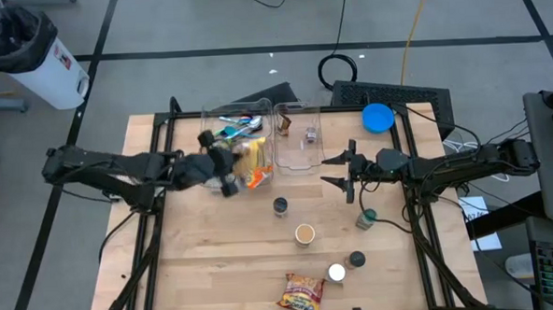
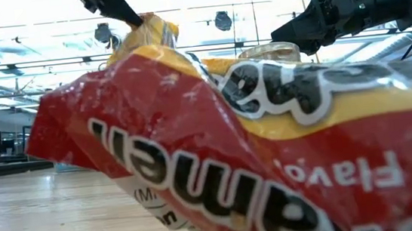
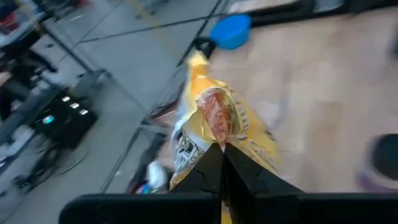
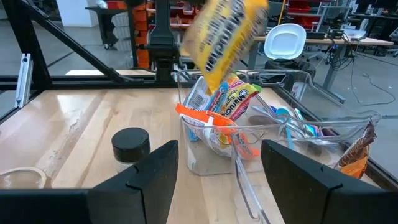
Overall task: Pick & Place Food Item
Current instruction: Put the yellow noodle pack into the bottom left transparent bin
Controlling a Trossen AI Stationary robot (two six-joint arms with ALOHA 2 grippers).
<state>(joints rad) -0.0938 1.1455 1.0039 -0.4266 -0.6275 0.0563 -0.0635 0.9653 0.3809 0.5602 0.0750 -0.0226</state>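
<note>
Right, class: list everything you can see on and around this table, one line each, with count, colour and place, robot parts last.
Yellow snack bag: one, yellow, lifted above the left bin.
Clear bins: two, see-through, table's far middle.
Ramen packet: one, red and yellow, near edge.
Small jars: about five, dark or pale lids, table middle and right.
Blue bowl: one, blue, far right.
Left gripper: one, dark, shut on the yellow snack bag.
Right gripper: one, dark, open, right of the bins.

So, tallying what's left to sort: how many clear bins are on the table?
2: one clear bin full of packets, the other beside it, nearly empty, both at the far edge.
</note>
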